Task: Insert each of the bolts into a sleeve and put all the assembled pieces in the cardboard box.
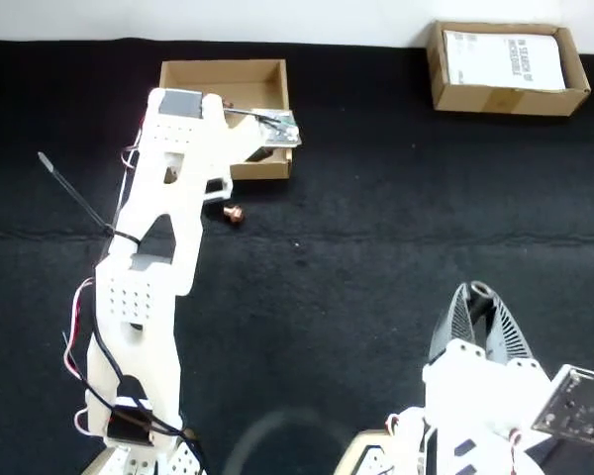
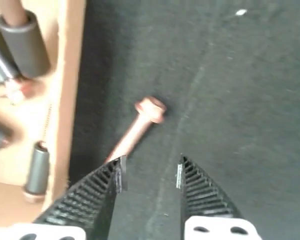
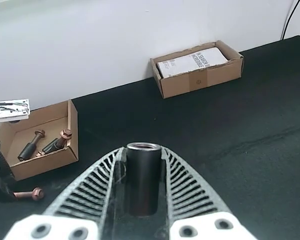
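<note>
- On the desk (image 1: 376,247), just outside the front wall of the cardboard box (image 1: 218,71), lies one loose copper-coloured bolt (image 2: 140,127). It is flat on its side and not yet in a sleeve.
- Above that bolt hangs the left claw (image 2: 150,172), partly open and empty. The bolt's head points away from it, and the plain end runs up to one finger, so the bolt lies off to one side of the gap, not centred in it.
- Near the front edge of the desk, well apart from the box, the right claw (image 3: 143,152) is closed around a dark sleeve (image 3: 142,180). The sleeve's open end faces forward.
- Inside the cardboard box lie at least two assembled pieces (image 3: 31,146), each a bolt seated in a sleeve.
- Judged from this, the step in hand is picking up the last loose bolt, and the task looks well along.
- Next, I think the left claw must shift sideways so that the shank sits between both fingers, then lower and close. After that the bolt has to be lined up with the bore of the waiting sleeve, and the two arms must come together for it.
- At the far right of the desk sits a second box (image 1: 505,99) holding a printed sheet (image 1: 505,57). It carries lines of dark text and a heading, too small to read.
</note>
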`<action>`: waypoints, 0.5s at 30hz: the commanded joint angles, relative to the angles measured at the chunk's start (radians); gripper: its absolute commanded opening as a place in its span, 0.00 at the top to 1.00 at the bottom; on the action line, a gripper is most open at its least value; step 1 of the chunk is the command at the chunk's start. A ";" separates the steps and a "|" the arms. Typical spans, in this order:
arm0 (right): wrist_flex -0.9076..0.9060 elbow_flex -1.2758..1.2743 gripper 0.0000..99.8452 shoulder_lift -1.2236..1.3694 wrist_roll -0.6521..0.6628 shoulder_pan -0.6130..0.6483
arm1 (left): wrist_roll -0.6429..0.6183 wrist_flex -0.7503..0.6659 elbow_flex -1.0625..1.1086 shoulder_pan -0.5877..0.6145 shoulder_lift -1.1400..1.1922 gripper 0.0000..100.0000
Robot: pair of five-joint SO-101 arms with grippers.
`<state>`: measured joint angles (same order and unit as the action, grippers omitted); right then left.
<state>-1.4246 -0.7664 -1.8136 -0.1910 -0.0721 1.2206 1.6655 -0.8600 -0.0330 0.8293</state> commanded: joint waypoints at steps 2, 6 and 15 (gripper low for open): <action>0.071 -0.051 0.99 0.005 0.051 -0.012 | 0.051 -0.078 -0.033 0.018 0.039 0.83; 0.110 -0.091 0.99 0.005 0.087 -0.076 | 0.066 -0.081 -0.033 0.008 0.059 0.83; 0.133 -0.145 0.99 -0.002 0.140 -0.108 | 0.066 -0.083 -0.033 -0.018 0.081 0.83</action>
<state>-1.3157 -0.9091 -1.8136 -0.0637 -0.1672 1.2697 1.5965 -0.8615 -0.0284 0.9229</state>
